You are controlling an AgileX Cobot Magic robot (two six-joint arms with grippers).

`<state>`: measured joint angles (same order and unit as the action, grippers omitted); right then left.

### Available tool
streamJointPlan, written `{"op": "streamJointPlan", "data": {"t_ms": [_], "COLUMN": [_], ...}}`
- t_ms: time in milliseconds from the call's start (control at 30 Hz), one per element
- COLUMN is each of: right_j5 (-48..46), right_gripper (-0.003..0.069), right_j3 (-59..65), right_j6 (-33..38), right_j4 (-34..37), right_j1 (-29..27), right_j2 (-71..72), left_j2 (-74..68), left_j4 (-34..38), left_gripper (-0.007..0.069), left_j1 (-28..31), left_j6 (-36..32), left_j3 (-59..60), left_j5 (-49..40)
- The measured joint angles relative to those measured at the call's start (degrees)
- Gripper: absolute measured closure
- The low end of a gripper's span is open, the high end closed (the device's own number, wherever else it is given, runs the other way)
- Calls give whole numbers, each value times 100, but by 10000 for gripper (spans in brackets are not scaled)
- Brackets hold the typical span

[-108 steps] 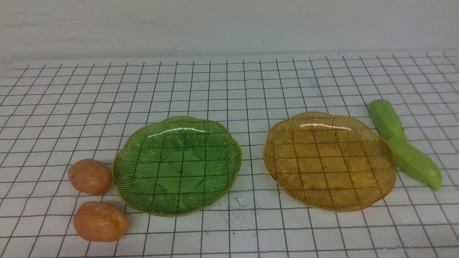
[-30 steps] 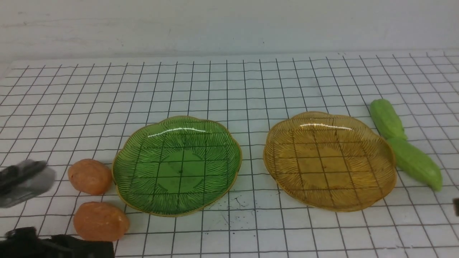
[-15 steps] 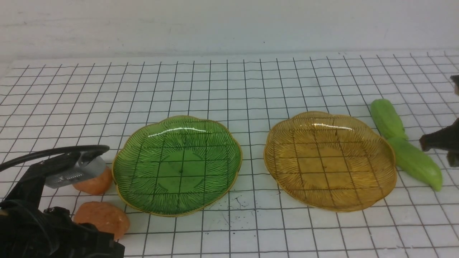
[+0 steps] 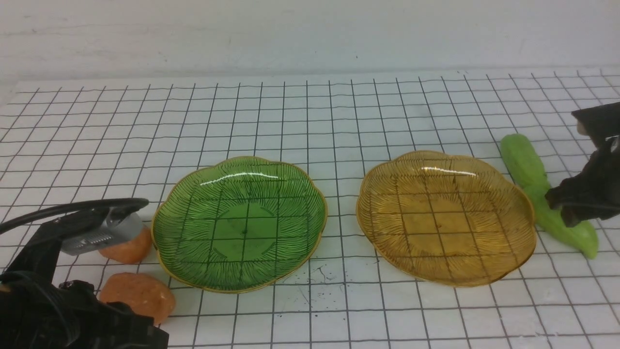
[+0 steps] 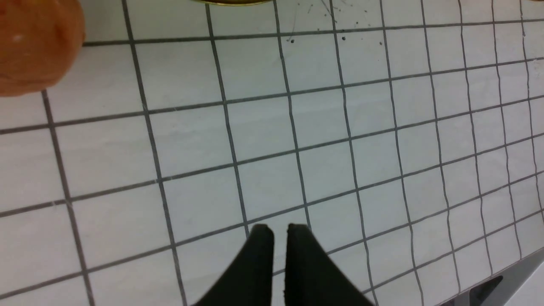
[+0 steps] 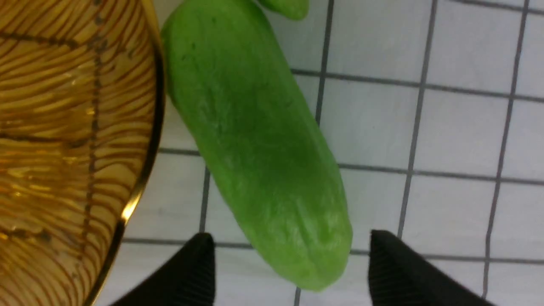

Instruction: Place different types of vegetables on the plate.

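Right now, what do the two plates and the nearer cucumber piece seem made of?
Green plate: clear glass or plastic, glossy; grid lines show through, bright glare near its rim. Amber plate: same look, gilt-looking edge. Nearer cucumber piece: matte, faintly pitted, no shine; perhaps foam or soft plastic, cannot tell which.

Glossy, translucent green plate [image 4: 240,223] and amber plate [image 4: 445,218], both finely ribbed with shiny gold-coloured rims. A smooth, matt orange-brown potato [image 4: 138,296]. A matt, faintly pitted green cucumber [image 6: 259,148]. Matt white surface [image 4: 310,121] printed with dark grid lines.
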<state>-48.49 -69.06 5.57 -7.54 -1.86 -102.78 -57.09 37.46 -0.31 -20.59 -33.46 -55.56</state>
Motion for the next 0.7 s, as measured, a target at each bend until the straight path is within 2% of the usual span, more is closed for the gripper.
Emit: {"op": "streamJointPlan", "data": {"t_ms": [100,167,267,367,467,567,667,700], "right_j5": [214,317,397,432,432,432,368,258], "right_gripper": [64,20,-22,-26,3,102,260,267], "right_j3": [-12,-12,-12,-12,-12,-12,-12,-12], "right_j6": [73,105,125,146,153,192,214,218], "right_j4": [-130,-199,-264,-269,-269,-288,-484,-642], "right_j1": [0,0,0,0,0,0,0,0], "right_j2": [-137,-248,-482,-645,-705,-704,-704,-704], "left_j2": [0,0,0,0,0,0,0,0], "left_j4": [-4,-4,-6,-6,-6,-6,-6,-6], "left_gripper": [597,594,591,591,591,591,591,591], "left_j1": [0,0,0,0,0,0,0,0], "left_j6": [0,0,0,0,0,0,0,0], "left_j3": [0,0,0,0,0,0,0,0], "left_j5": [24,36,36,41,41,41,41,41]}}
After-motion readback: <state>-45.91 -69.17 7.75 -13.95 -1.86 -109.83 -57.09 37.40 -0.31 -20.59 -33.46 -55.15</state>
